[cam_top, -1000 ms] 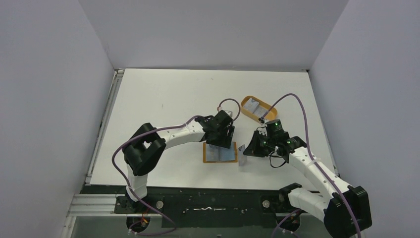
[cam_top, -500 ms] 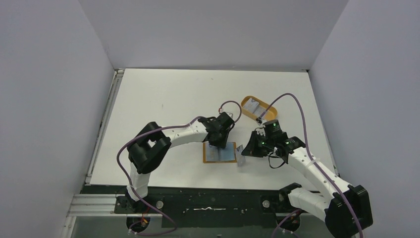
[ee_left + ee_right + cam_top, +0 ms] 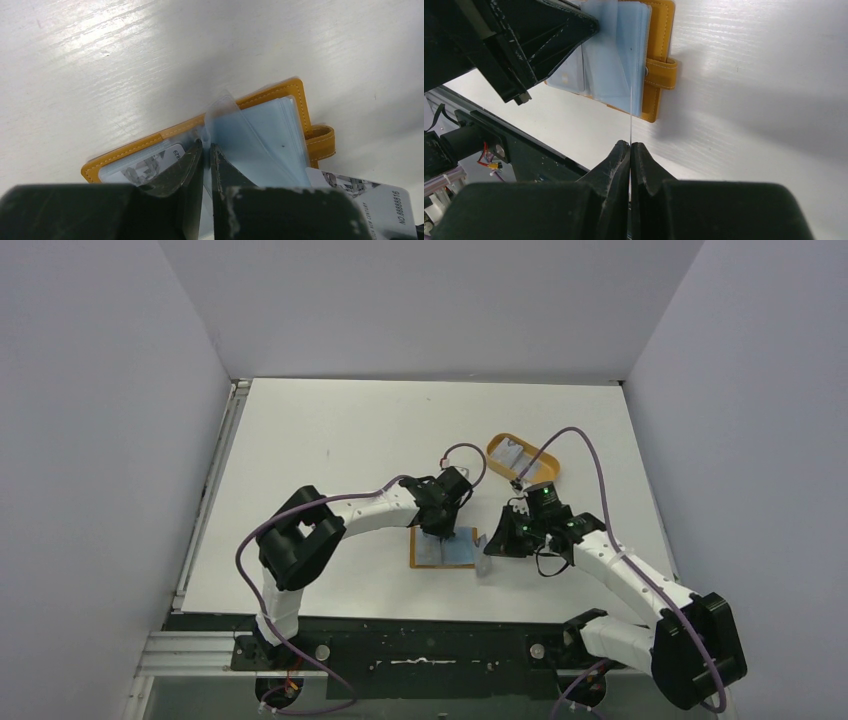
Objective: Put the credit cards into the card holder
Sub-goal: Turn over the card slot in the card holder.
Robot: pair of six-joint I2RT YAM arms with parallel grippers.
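Note:
The card holder [image 3: 443, 551] lies open on the table, orange-tan outside [image 3: 272, 93] with pale blue clear sleeves inside. My left gripper [image 3: 206, 146] is shut on one clear sleeve [image 3: 226, 119] and holds it up from the stack. A credit card [image 3: 156, 161] sits in the left-hand slot. My right gripper [image 3: 629, 144] is shut on another credit card [image 3: 630, 114], seen edge-on. Its far edge points at the sleeves by the snap tab [image 3: 661, 73]. In the left wrist view that card [image 3: 371, 196] shows at the lower right, just off the holder's edge.
An orange oval tray [image 3: 541, 455] stands at the back right with more cards [image 3: 514, 453] in it. The two grippers [image 3: 441, 530] [image 3: 492, 543] are close together over the holder. The black table edge and rail run along the near side.
The left gripper's jaws have closed onto a clear sleeve of the card holder. The right gripper is still with its card by the holder's right edge.

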